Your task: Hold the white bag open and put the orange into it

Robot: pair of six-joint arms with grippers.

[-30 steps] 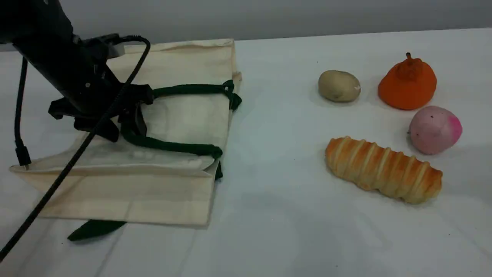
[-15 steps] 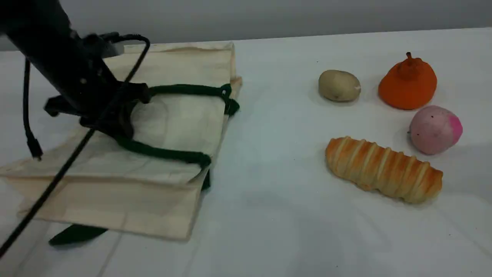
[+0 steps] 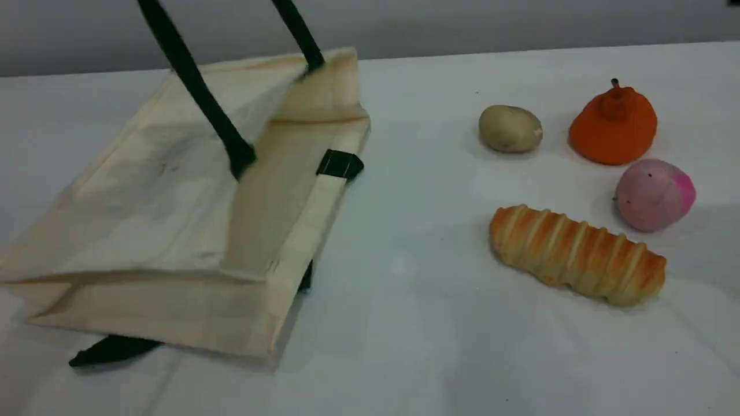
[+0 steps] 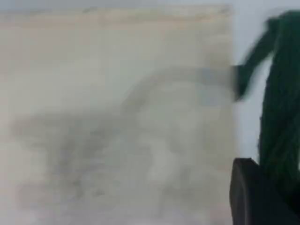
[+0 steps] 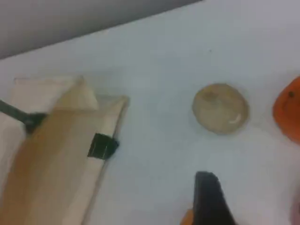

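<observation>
The white bag (image 3: 162, 196) lies on the table at the left, and its upper side is pulled up so the mouth gapes toward the right. Its dark green handle (image 3: 196, 92) runs taut up out of the scene view. In the blurred left wrist view my left gripper (image 4: 272, 187) is shut on that handle (image 4: 281, 122), above the bag's cloth (image 4: 117, 117). The orange (image 3: 614, 124) sits at the far right, untouched, and shows at the edge of the right wrist view (image 5: 290, 115). My right gripper (image 5: 211, 206) hovers open and empty at the top right corner of the scene view, almost out of it.
A tan potato (image 3: 510, 128) lies left of the orange, a pink peach-like ball (image 3: 654, 195) in front of it, and a long bread roll (image 3: 578, 254) nearer the camera. The bag's second green handle (image 3: 113, 349) pokes out from under the bag.
My left gripper closed on the green handle and rose out of the scene view. It lifted the bag's upper side and opened the mouth. The fruit did not move.
</observation>
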